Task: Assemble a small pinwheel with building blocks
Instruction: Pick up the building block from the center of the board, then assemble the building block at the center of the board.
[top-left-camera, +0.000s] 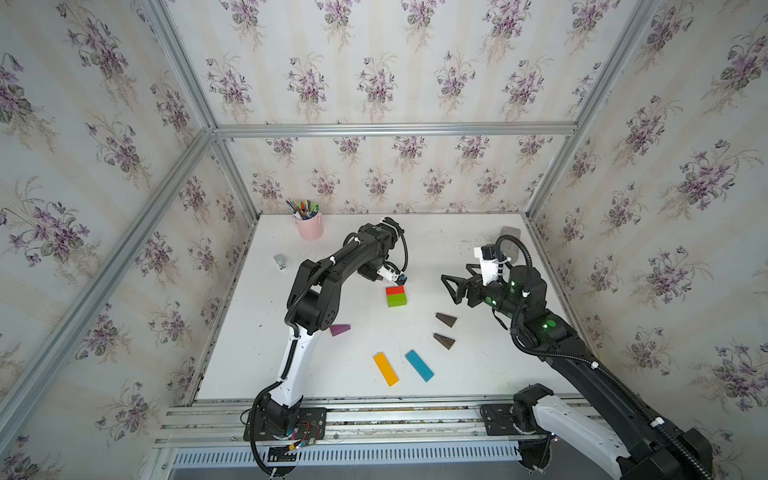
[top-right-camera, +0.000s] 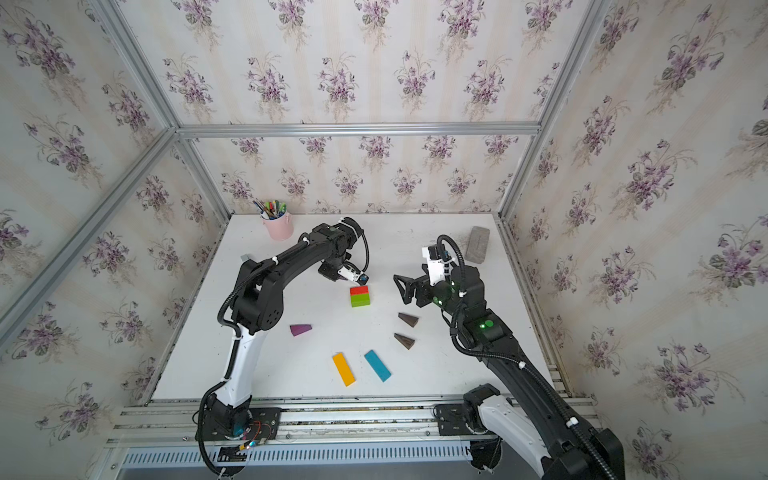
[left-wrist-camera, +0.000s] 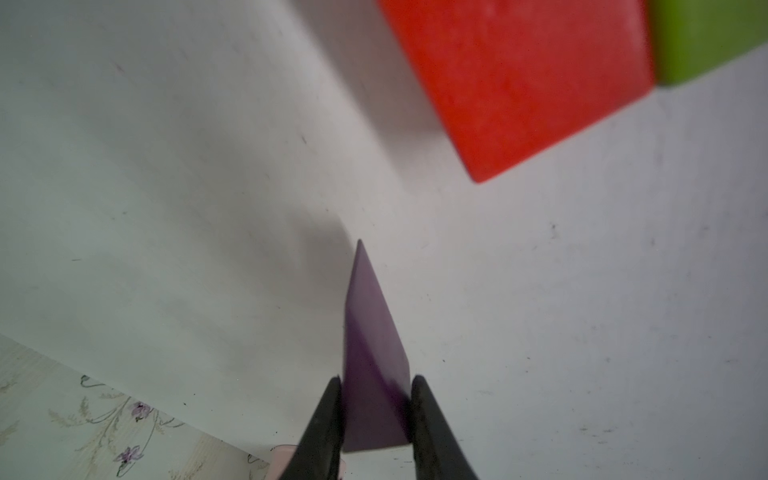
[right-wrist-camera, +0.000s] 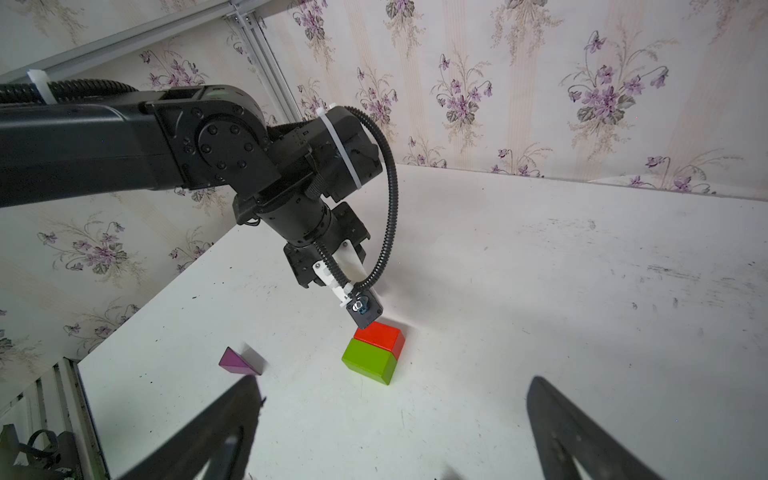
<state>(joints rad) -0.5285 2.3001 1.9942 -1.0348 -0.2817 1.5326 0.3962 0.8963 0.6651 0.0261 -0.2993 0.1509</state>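
Left gripper (left-wrist-camera: 376, 380) is pinching a purple wedge (left-wrist-camera: 370, 332) by its fat end, tip near the red brick (left-wrist-camera: 519, 83); I'd lay it flat and snug against that brick before letting go; right gripper (right-wrist-camera: 392, 386) hangs wide, empty; spare wedge (top-left-camera: 340, 329), brown wedges (top-left-camera: 446, 319) and bars (top-left-camera: 385, 368) lie loose nearer the front.

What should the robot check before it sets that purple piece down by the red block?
1. Grip: purple wedge held in left pincer: ok.
2. Centre: red brick and green brick touch, side by side: ok.
3. Landing spot: table beside red brick bare: ok.
4. Alignment: purple wedge against red brick: not ok, apart.
5. Height of purple wedge over table: cannot tell.
6. Other arm: right pincer open, away from both bricks: ok.
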